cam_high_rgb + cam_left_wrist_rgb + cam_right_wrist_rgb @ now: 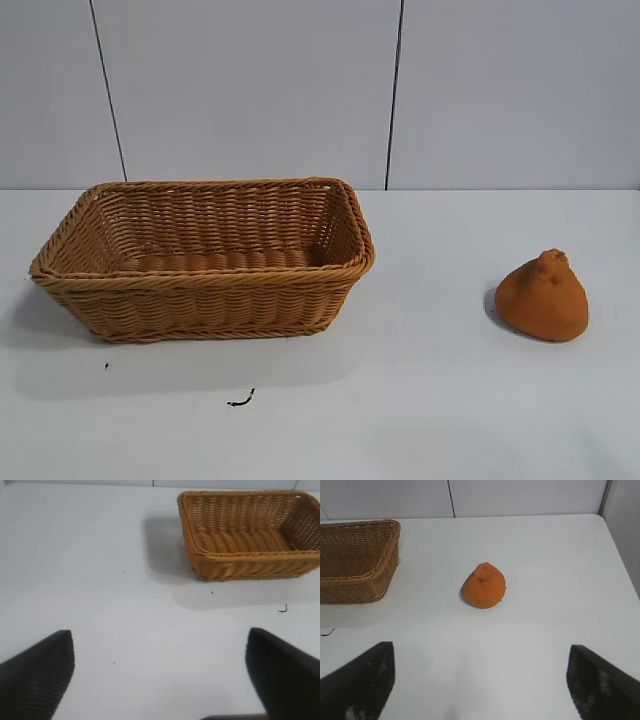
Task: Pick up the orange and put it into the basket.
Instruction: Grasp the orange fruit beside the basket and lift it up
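Observation:
The orange (543, 298) is a dull-orange rounded lump with a knobby tip, resting on the white table at the right. The right wrist view shows the orange (484, 586) ahead of my right gripper (481, 647), whose fingers stand wide open with only bare table between them. A tan wicker basket (205, 295) sits at the left of the table with nothing inside it. In the left wrist view the basket (250, 562) lies some way off, and my left gripper (160, 632) is open over bare table. Neither arm appears in the exterior view.
A small dark curl of debris (241, 400) lies on the table (420, 400) in front of the basket. A pale panelled wall (250, 90) stands behind. The table's edge (620, 550) runs well away from the orange in the right wrist view.

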Robot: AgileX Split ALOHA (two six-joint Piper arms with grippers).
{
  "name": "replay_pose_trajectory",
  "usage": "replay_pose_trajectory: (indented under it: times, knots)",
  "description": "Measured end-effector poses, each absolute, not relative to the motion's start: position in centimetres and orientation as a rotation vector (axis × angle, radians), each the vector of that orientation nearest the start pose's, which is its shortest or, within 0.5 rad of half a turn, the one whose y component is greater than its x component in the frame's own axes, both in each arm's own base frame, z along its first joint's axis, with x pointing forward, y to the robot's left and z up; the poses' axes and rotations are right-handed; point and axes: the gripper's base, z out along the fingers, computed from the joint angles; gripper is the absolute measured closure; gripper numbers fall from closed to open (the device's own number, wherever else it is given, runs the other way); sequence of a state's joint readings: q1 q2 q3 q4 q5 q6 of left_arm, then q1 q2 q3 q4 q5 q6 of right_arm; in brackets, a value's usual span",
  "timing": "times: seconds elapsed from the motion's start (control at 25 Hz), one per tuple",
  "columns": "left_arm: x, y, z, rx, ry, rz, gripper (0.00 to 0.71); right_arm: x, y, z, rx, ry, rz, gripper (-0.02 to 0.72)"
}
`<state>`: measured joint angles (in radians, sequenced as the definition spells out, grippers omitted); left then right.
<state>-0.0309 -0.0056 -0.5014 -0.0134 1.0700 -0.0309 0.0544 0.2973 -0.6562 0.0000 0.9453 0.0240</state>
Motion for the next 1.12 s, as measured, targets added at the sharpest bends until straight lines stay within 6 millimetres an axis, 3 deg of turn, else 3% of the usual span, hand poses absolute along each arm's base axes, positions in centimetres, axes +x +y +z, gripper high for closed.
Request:
replay_pose_trajectory:
  times: [0.24, 0.28, 0.32, 0.48, 0.6, 0.72, 0.88, 1.12]
  knots:
    - [-0.6, -0.1, 27.7, 0.001, 2.047, -0.055, 0.044, 11.1, 0.6, 36.2, -0.009, 2.221, 0.056, 0.066]
    - [-0.6, -0.1, 27.7, 0.001, 2.047, -0.055, 0.044, 11.1, 0.6, 36.2, -0.009, 2.221, 0.056, 0.066]
    - [-0.6, -0.1, 27.7, 0.001, 2.047, -0.055, 0.044, 13.7, 0.8, 36.9, -0.003, 2.263, 0.065, 0.066]
    - [-0.6, -0.1, 27.7, 0.001, 2.047, -0.055, 0.044, 19.1, 1.2, 37.0, 0.024, 2.365, 0.084, 0.066]
    - [-0.6, -0.1, 27.7, 0.001, 2.047, -0.055, 0.044, 24.0, 1.5, 36.0, 0.03, 2.478, 0.079, 0.066]
    - [-0.6, -0.1, 27.7, 0.001, 2.047, -0.055, 0.044, 28.4, 1.7, 34.0, 0.032, 2.583, 0.072, 0.066]
    - [-0.6, -0.1, 27.7, 0.001, 2.047, -0.055, 0.044, 33.6, 2.0, 29.9, 0.036, 2.713, 0.064, 0.066]
    - [-0.6, -0.1, 27.7, 0.001, 2.047, -0.055, 0.044, 37.9, 2.2, 22.6, 0.041, 2.899, 0.05, 0.066]
